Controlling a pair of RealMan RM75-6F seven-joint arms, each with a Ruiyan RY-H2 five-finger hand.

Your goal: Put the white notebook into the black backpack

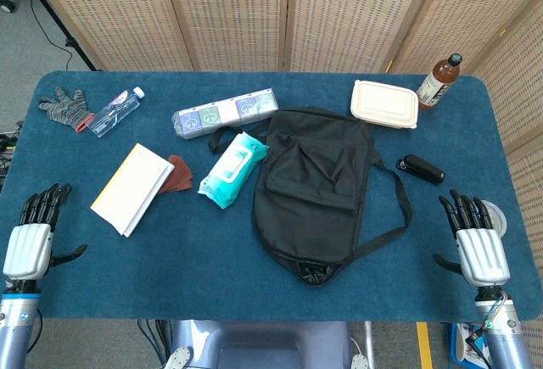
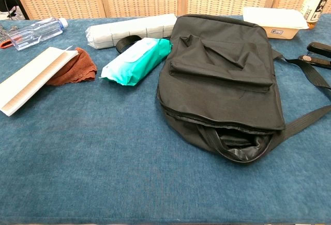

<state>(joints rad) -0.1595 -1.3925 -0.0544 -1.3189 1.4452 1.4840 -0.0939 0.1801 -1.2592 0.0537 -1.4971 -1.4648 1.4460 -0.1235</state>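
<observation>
Black backpack (image 1: pixel 312 191) lies flat at centre frame, soft and floppy, mouth gaping toward the near edge. It likely sags and needs holding open. White notebook (image 1: pixel 132 188) sits centre-left, one edge resting on a brown cloth (image 1: pixel 178 174); probably thin, light and stiffish, best pinched at the raised edge. Left hand (image 1: pixel 32 237) and right hand (image 1: pixel 475 237) both empty, fingers spread.

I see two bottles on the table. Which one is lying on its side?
The clear plastic bottle with the white cap, at the far left beside the grey glove. The brown bottle with the black cap stands upright at the far right corner.
</observation>
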